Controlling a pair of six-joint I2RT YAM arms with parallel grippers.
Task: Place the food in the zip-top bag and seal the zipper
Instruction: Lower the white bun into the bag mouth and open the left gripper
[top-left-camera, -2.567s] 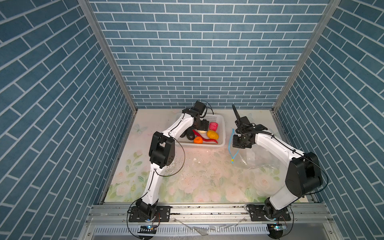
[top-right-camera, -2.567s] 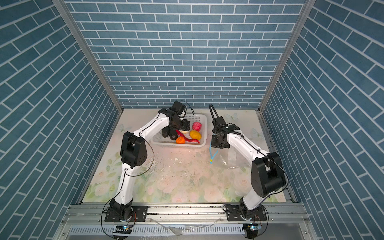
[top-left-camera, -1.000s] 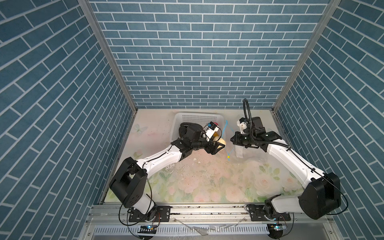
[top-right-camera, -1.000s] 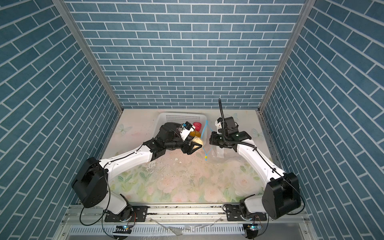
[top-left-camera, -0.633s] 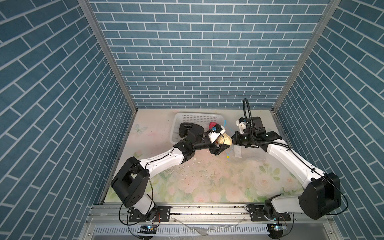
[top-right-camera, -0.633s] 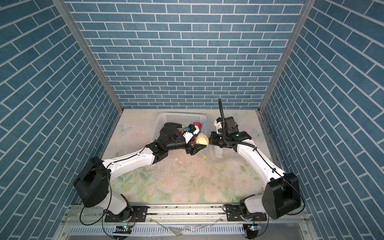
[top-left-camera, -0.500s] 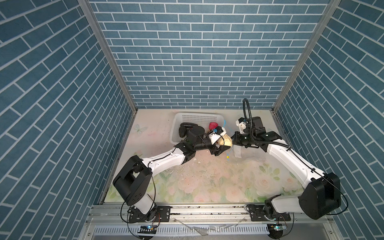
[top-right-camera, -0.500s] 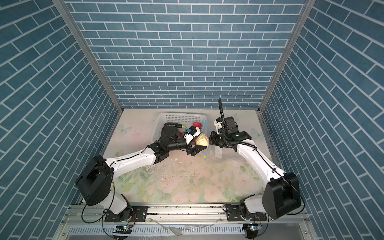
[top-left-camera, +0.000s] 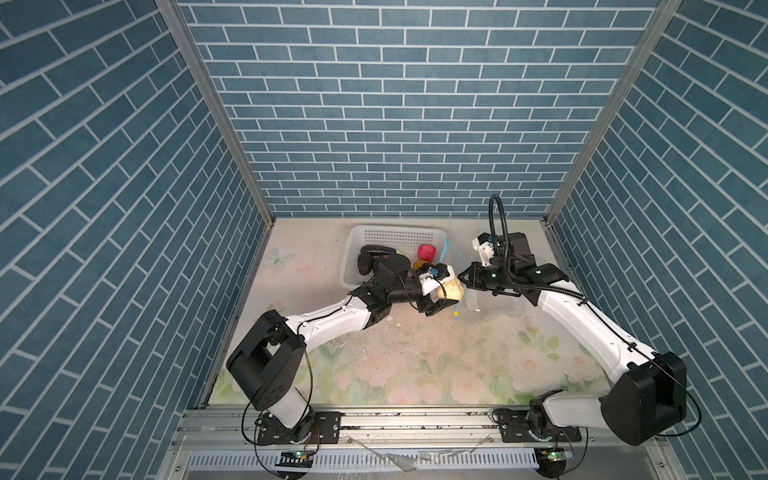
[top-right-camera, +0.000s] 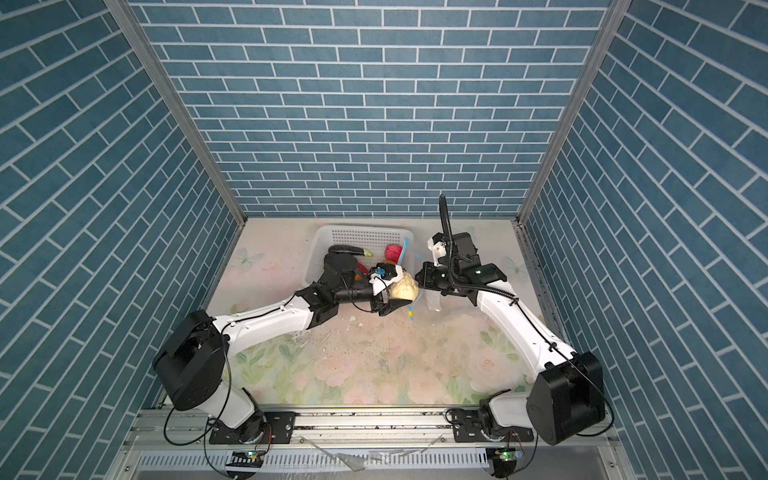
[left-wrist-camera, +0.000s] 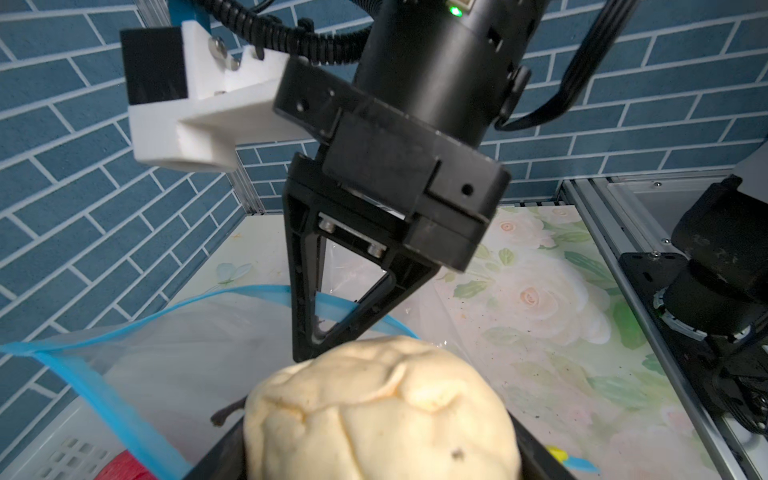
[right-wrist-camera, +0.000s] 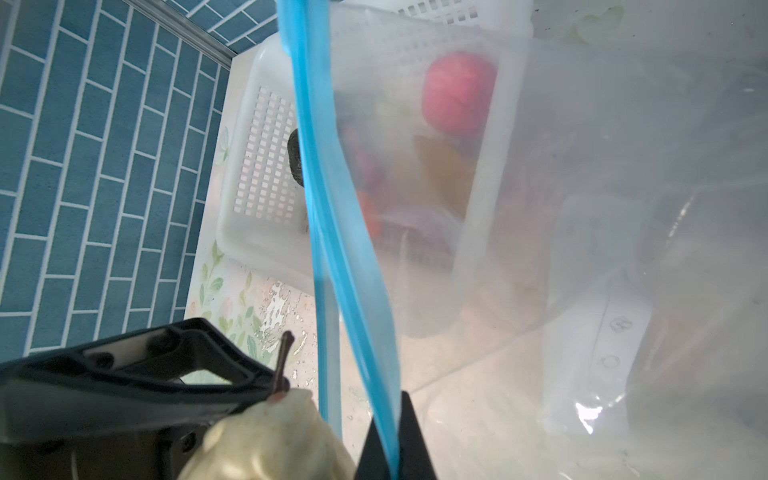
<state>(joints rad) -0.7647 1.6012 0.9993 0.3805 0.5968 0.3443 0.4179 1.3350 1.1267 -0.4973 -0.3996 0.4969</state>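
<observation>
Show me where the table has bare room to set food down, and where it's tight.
Free: the front of the table between left arm and right arm, and the back corner between basket and left wall. Crowded: between basket and bag, where the left tool holding the cream piece meets the right tool gripping the bag.

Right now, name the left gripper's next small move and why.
Probably ease the left gripper forward, carrying the cream piece past the zipper into the zip-top bag: the right gripper holds that edge up and the piece sits just outside.
</observation>
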